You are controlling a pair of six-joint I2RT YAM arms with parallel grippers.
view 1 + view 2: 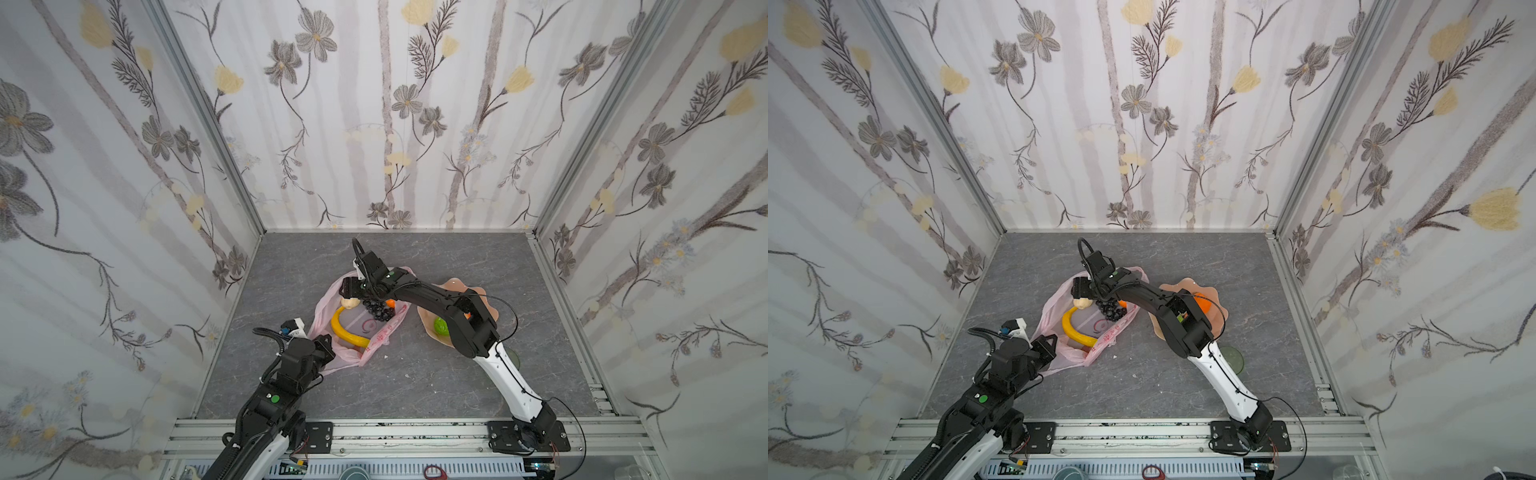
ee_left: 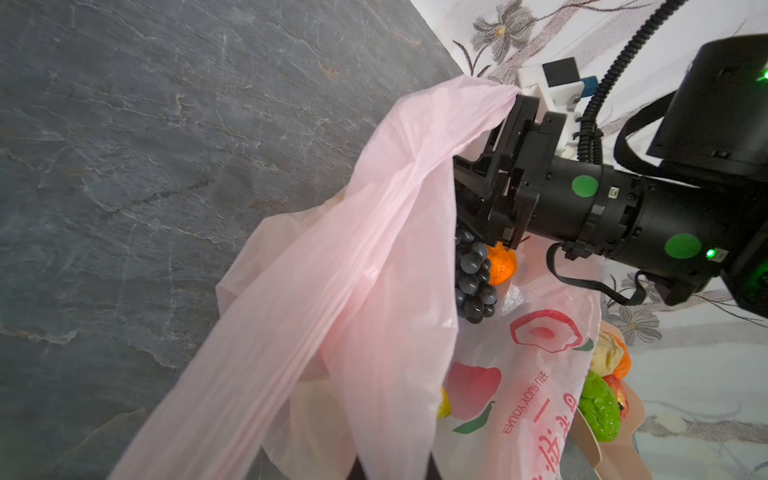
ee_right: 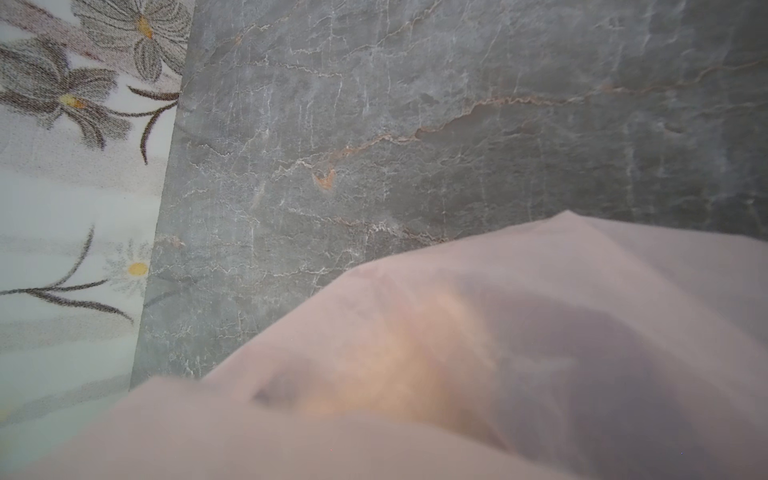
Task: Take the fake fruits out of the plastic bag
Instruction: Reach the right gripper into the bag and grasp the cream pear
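Top views first. The left gripper is clamped shut on the near corner of the bag and pulls the pink film toward the front rail. My guess is that's to prop the mouth open so the other arm can get in. The right gripper reaches across the middle into the far end of the bag, right over the beige lump, with the grapes just beside it. From up here I can't tell if its fingers are spread or already around something. The banana lies curled in the bag, nearer the left gripper.

The plate sits just right of the bag, partly under the right arm, with an orange and a green fruit on it. So I'd say the job is partway done. A green cup stands near the right forearm. There's plenty of bare table in front and behind, and the walls are well apart from everything.

Left wrist view: the film runs in one long taut fold up to the right gripper, and its top edge drapes over that gripper's body. The grapes sit right under its fingers, touching a second orange. The fingertips are hidden behind the film, so again no call. That draped edge looks like the snag risk on a lift.

Right wrist view: blurry pink film fills the lower half, with a warm beige glow through it that's probably the lump. No fingers show. Open grey table lies beyond, up to the wall edge.
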